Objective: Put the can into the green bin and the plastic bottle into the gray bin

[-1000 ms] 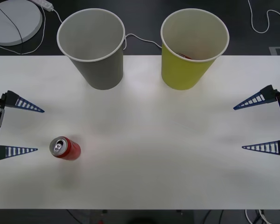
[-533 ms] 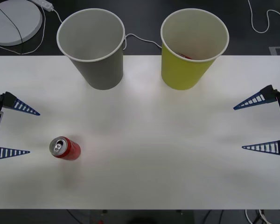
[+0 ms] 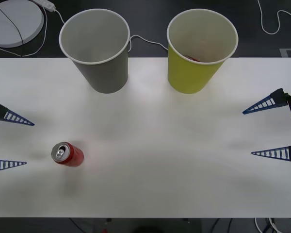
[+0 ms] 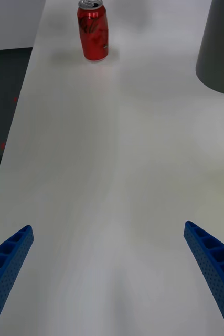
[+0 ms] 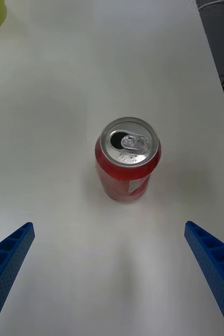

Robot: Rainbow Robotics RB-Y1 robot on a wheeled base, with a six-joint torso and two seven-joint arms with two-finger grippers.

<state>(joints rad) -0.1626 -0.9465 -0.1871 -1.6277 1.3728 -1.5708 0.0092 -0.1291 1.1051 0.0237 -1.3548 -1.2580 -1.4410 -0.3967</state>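
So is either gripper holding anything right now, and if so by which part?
Nothing is held. The left gripper is open beside the small red drink can, which stands untouched on the table; the right gripper is open too.

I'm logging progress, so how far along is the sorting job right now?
Little looks done. The can stands upright on the white table, outside the green bin; something reddish lies inside that bin, too hidden to identify. The left gripper, fingers open, flanks the can's left without touching it. The right gripper waits open at the right edge. Left: grasp, carry, drop. The gray bin looks empty.
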